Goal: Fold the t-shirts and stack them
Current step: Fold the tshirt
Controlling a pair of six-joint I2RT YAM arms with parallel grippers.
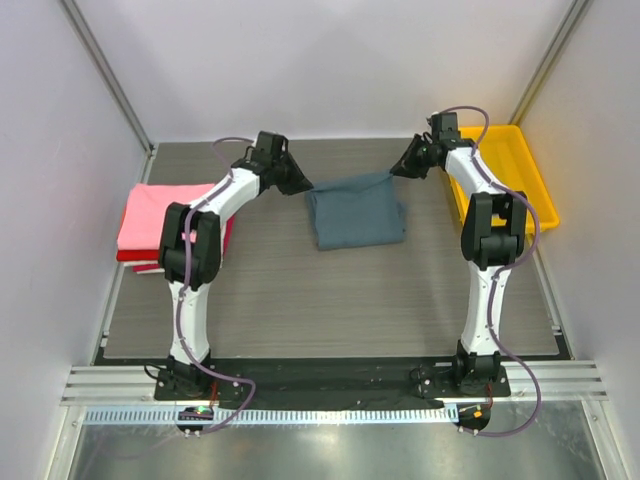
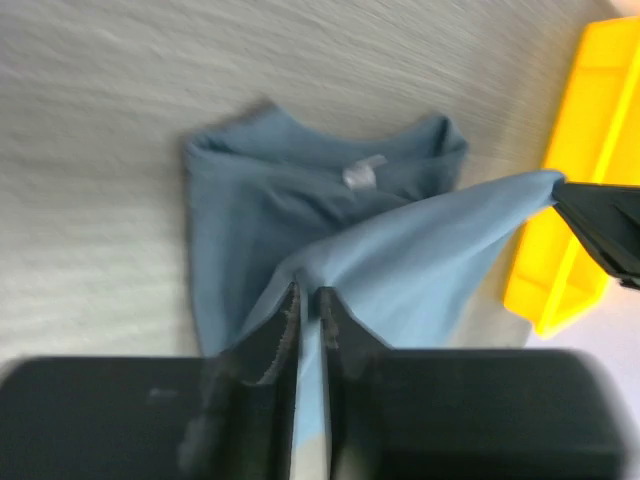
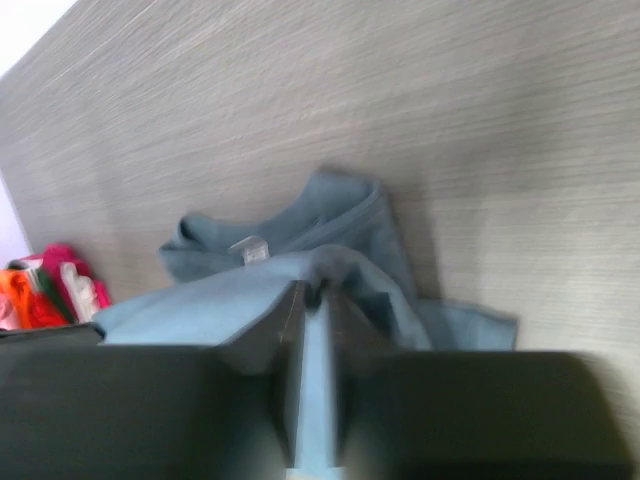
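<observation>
- Your folded stack (image 1: 160,220), pink on top of red, sits at the left edge of the tabletop (image 1: 300,300), well apart from the work.
- Your left tool (image 1: 303,186) is pinched narrow on the far-left corner of the blue-grey t-shirt (image 1: 358,215), which lies mid-tabletop. A thin bite could slip.
- Your right tool (image 1: 397,169) clamps the far-right corner. If the two move unevenly, the fold skews.
- The yellow tray (image 1: 520,170) is close by; swing wide and you may clip it.

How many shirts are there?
3: blue shirt mid-table, held by left pincer and right pincer; pink shirt atop red shirt at the left. More may hide underneath.
</observation>
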